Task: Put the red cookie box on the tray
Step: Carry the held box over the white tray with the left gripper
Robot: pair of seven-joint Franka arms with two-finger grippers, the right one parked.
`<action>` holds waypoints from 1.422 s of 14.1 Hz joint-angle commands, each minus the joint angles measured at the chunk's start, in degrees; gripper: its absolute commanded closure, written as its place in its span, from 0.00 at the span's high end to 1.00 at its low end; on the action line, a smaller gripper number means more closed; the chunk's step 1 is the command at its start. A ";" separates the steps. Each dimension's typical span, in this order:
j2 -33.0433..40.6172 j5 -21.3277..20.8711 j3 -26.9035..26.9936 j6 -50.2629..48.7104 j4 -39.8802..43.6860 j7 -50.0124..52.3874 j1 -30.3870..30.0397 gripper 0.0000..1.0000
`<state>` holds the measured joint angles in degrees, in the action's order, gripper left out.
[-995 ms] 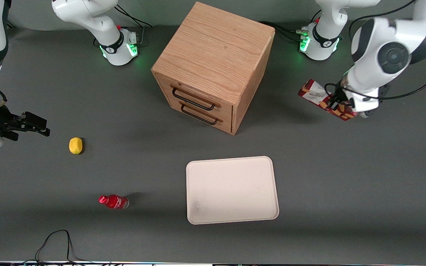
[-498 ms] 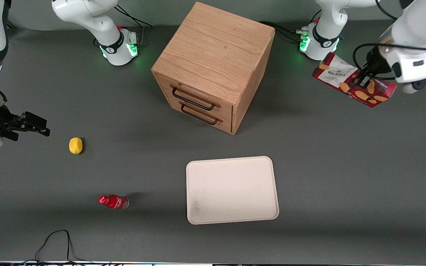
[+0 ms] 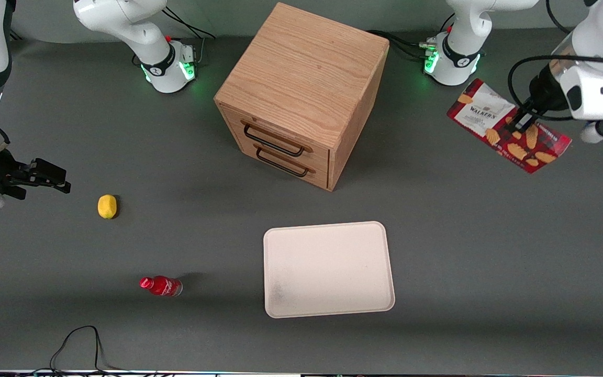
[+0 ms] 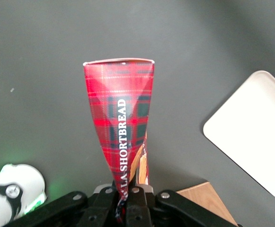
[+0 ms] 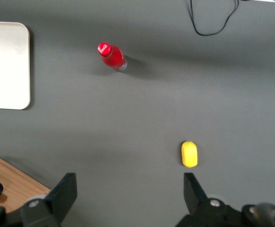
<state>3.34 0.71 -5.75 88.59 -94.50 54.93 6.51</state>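
The red cookie box, a slim tartan carton with a white label end and cookie pictures, hangs in the air at the working arm's end of the table. My gripper is shut on its middle, holding it above the grey tabletop. The wrist view shows the red cookie box pinched between the black fingers of the gripper. The cream-white tray lies flat, nearer the front camera than the cabinet, with nothing on it; the tray also shows in the wrist view.
A wooden two-drawer cabinet stands mid-table, farther from the camera than the tray. A yellow lemon and a small red bottle lie toward the parked arm's end. A black cable loops at the front edge.
The gripper lifted the box off the table and turned it so its printed face shows. Since half a second ago it shifted slightly nearer the camera.
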 commanded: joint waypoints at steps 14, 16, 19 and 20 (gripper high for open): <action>-42.97 -4.58 -1.89 0.08 48.01 -27.77 13.88 0.00; -43.33 -4.58 -2.16 1.58 48.10 -27.85 14.06 0.00; -43.33 -4.58 -2.60 1.94 47.92 -27.86 14.06 0.00; -43.33 -4.58 -2.77 2.37 47.66 -27.94 14.06 0.00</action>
<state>-39.32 -3.49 -8.33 90.96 -49.39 28.09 20.27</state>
